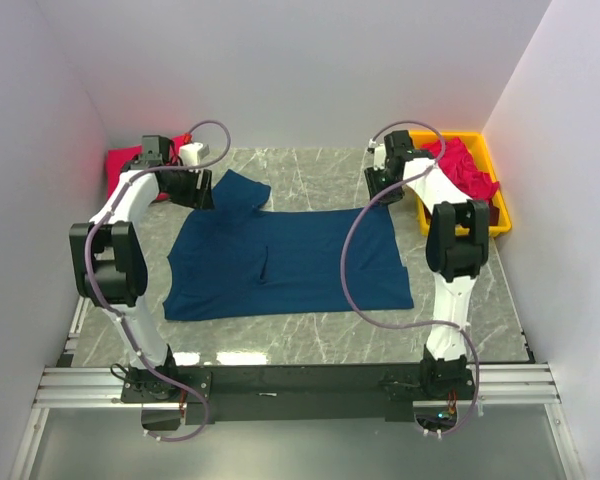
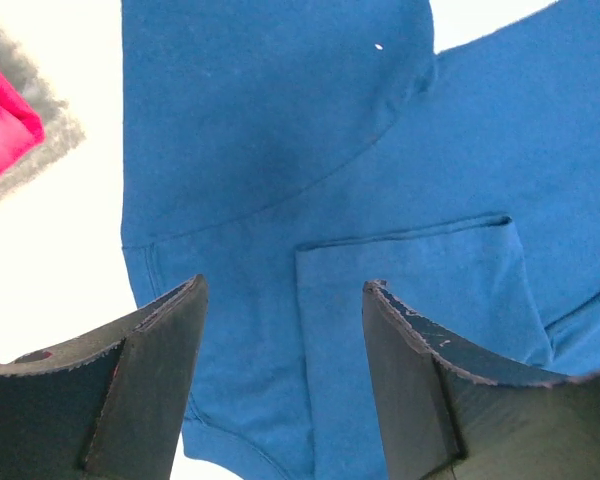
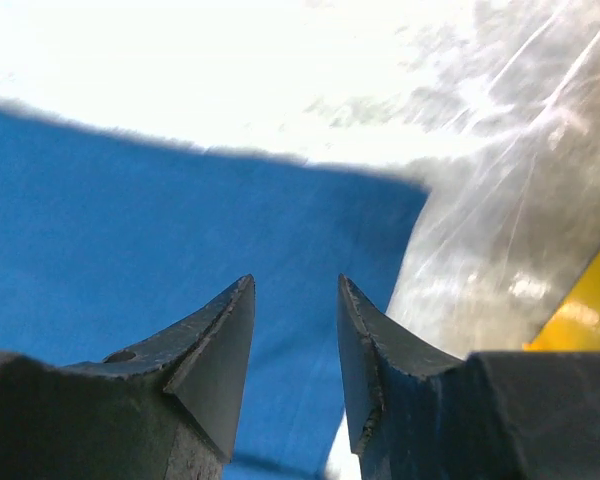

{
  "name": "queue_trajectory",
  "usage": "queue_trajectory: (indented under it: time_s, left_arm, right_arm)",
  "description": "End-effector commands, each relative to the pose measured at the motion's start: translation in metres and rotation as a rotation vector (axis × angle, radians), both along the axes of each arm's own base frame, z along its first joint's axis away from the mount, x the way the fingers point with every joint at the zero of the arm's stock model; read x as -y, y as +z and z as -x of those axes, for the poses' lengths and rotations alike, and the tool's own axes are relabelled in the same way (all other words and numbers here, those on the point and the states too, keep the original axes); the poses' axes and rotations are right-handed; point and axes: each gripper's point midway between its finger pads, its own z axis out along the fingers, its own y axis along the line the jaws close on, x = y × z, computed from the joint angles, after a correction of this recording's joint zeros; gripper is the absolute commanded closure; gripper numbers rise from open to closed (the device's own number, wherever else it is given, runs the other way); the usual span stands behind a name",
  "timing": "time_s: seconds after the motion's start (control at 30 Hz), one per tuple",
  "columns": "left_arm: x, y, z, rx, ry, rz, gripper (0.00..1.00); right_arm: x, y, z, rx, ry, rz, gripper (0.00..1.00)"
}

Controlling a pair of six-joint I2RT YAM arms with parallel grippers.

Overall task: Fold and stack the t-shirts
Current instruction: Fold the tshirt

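Observation:
A navy blue t-shirt (image 1: 290, 262) lies spread flat on the marble table top. My left gripper (image 1: 202, 190) hovers open and empty over its far left sleeve. In the left wrist view the gripper (image 2: 285, 290) has its jaws wide apart above the blue cloth (image 2: 280, 130) and a folded-over sleeve flap (image 2: 410, 290). My right gripper (image 1: 380, 185) is open and empty over the shirt's far right corner. In the right wrist view the gripper (image 3: 295, 285) is above the blue cloth (image 3: 130, 230) near its edge. Red-pink shirts (image 1: 465, 170) lie bunched in the yellow bin.
The yellow bin (image 1: 500, 215) stands at the far right and shows in the right wrist view (image 3: 585, 310). A red-pink cloth (image 1: 130, 160) lies at the far left corner and shows in the left wrist view (image 2: 0, 130). White walls close in three sides.

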Motion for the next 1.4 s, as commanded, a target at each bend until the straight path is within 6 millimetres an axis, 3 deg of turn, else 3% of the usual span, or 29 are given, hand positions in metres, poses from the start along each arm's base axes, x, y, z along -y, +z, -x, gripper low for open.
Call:
queue_trajectory:
  time_s: [0.0, 0.33, 0.53, 0.77, 1.1, 1.23, 1.3, 1.33, 1.37]
  left_arm:
    - [-0.002, 0.027, -0.019, 0.08, 0.021, 0.021, 0.3]
    - [-0.007, 0.007, -0.018, 0.054, 0.017, -0.004, 0.29]
    - [-0.011, -0.005, -0.02, 0.027, 0.02, -0.006, 0.28]
    - [-0.016, -0.011, -0.023, 0.012, 0.026, -0.015, 0.26]
    - [-0.016, -0.017, -0.02, -0.009, 0.029, -0.005, 0.25]
    - [-0.017, -0.017, -0.018, -0.011, 0.025, -0.006, 0.25]
    - [-0.017, -0.017, -0.018, -0.013, 0.024, -0.007, 0.25]
    - [-0.017, -0.017, -0.017, -0.014, 0.023, -0.011, 0.25]
    - [-0.017, -0.017, -0.017, -0.014, 0.024, -0.01, 0.25]
  right_arm:
    - [0.019, 0.01, -0.04, 0.102, -0.128, 0.036, 0.55]
    - [0.037, -0.013, -0.063, 0.086, -0.187, -0.001, 0.56]
    - [0.035, -0.035, -0.066, 0.024, -0.181, -0.007, 0.56]
    - [0.029, -0.053, -0.054, -0.052, -0.175, -0.042, 0.55]
    - [0.031, -0.048, -0.037, -0.129, -0.205, -0.164, 0.48]
    - [0.029, -0.051, -0.027, -0.167, -0.199, -0.176, 0.5]
    - [0.032, -0.054, -0.024, -0.172, -0.196, -0.159, 0.51]
    - [0.046, -0.055, -0.025, -0.167, -0.22, -0.154, 0.51]
    - [0.047, -0.053, -0.024, -0.162, -0.215, -0.147, 0.52]
